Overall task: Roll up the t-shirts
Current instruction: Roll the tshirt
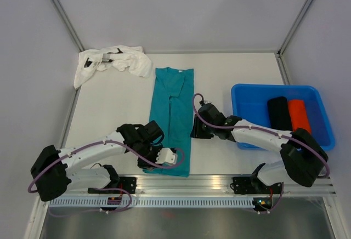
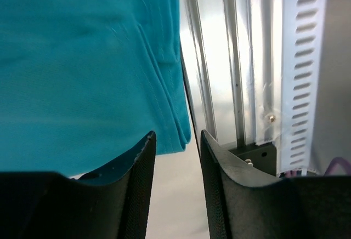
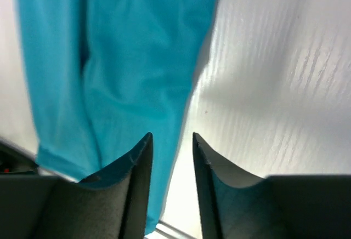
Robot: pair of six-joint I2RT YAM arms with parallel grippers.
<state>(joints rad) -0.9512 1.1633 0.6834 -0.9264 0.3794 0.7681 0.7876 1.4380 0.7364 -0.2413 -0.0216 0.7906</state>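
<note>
A teal t-shirt [image 1: 173, 118], folded into a long narrow strip, lies flat down the middle of the table. My left gripper [image 1: 168, 156] hovers at its near end, and in the left wrist view it [image 2: 176, 140] is open over the teal t-shirt's corner [image 2: 88, 69]. My right gripper [image 1: 196, 129] is at the strip's right edge. It [image 3: 171, 140] is open, with the teal t-shirt's edge [image 3: 120, 58] running below the gap. A white t-shirt [image 1: 114, 61] lies crumpled at the back left. A black t-shirt [image 1: 278, 112] and an orange-red t-shirt [image 1: 299, 115] lie rolled in the tub.
The blue plastic tub [image 1: 247, 102] stands at the right of the table. An aluminium rail [image 1: 192, 184] runs along the near edge, close to the left gripper, and shows as a slotted rail [image 2: 241, 58] in the left wrist view. White walls enclose the table.
</note>
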